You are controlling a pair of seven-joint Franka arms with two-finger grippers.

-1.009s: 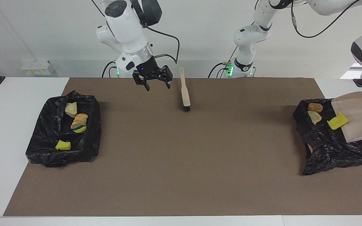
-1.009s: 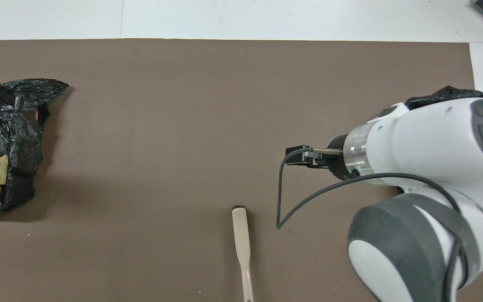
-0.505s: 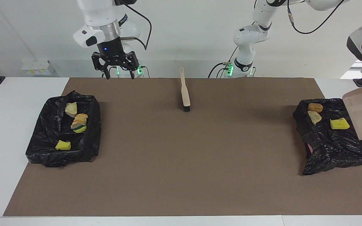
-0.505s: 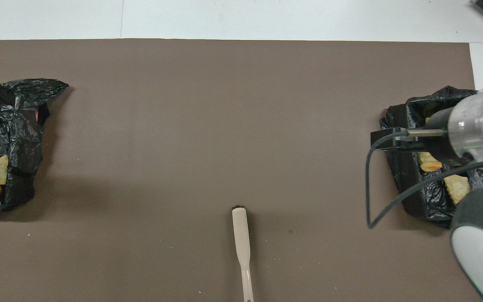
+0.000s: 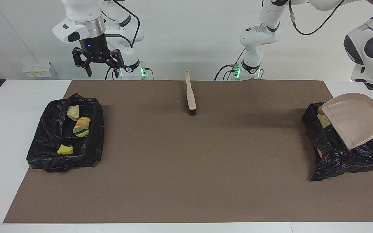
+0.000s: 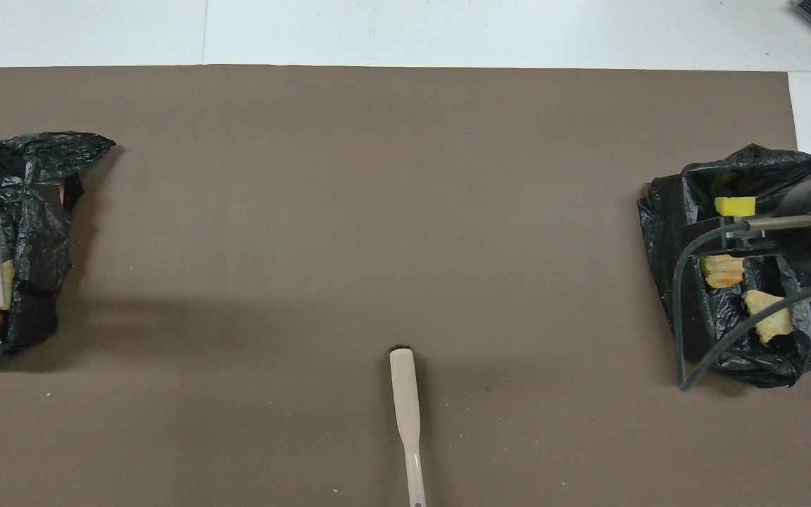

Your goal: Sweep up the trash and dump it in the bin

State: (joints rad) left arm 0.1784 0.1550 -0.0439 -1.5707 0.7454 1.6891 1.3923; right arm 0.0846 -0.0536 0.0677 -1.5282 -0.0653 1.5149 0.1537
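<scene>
Facing view shows the dustpan [image 5: 355, 119] at right over a bin [image 5: 345, 155], its gripper out of frame, partly open around the handle, while the right gripper [image 5: 98, 64] gapes upper left.

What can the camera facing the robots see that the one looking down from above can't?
Only the facing view shows the whole beige dustpan tipped over its bin, and the right gripper, open, raised near the robots. Both views show the table's white strip farthest from the robots. Both show the brush on the brown mat and two black-lined bins holding scraps.
</scene>
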